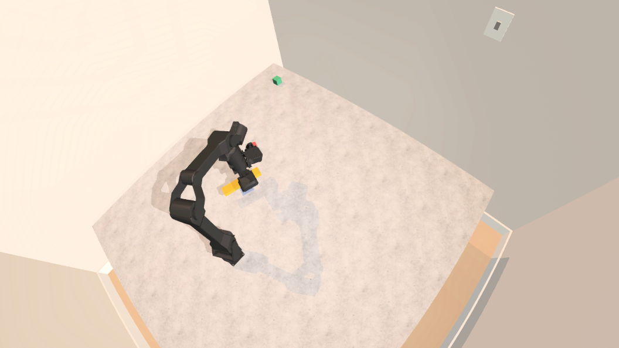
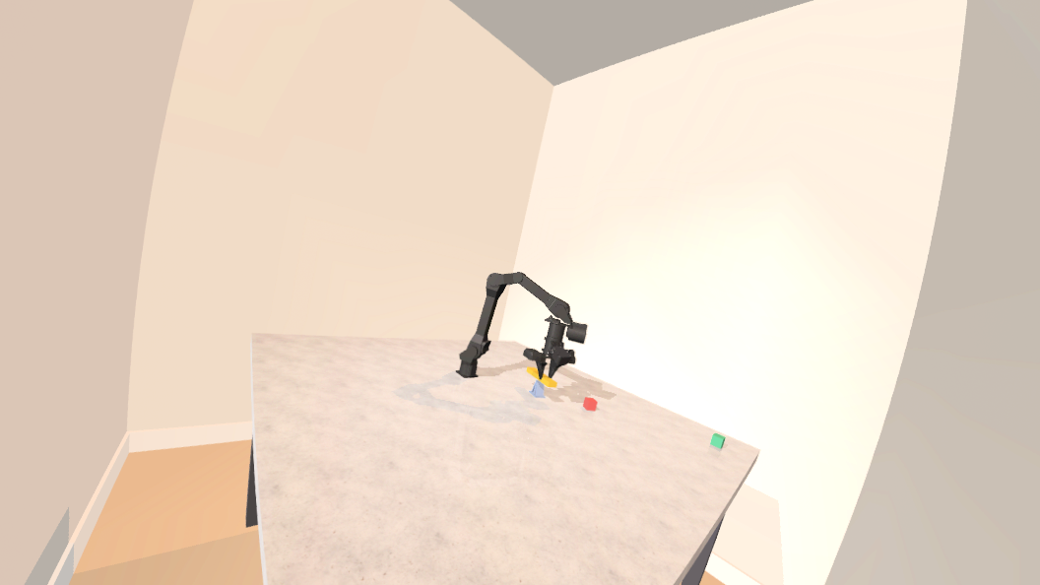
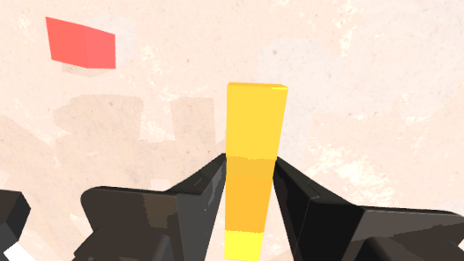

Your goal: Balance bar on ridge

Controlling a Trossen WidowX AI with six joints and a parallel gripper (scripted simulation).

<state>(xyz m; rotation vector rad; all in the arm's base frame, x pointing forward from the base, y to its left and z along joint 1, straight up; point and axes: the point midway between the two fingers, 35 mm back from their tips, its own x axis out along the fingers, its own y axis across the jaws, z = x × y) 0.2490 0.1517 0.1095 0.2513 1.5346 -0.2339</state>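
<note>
The yellow bar [image 1: 229,187] [image 2: 531,372] [image 3: 251,123] is held above the table between the two fingers. My gripper [image 2: 545,377] [image 3: 249,160] is shut on the bar, with a finger against each long side; in the top view its body hides the fingertips and part of the bar. The light blue ridge [image 1: 247,191] [image 2: 537,390] stands on the table under and beside the bar's middle part. Its top is close to the bar in the exterior view; whether they touch I cannot tell. The ridge does not show in the wrist view.
A red cube [image 1: 254,143] [image 2: 589,404] [image 3: 81,46] lies on the table [image 1: 367,194] [image 2: 436,494] a short way from the gripper, partly hidden by the arm in the top view. A green cube [image 1: 277,80] [image 2: 717,440] lies near the table's far corner.
</note>
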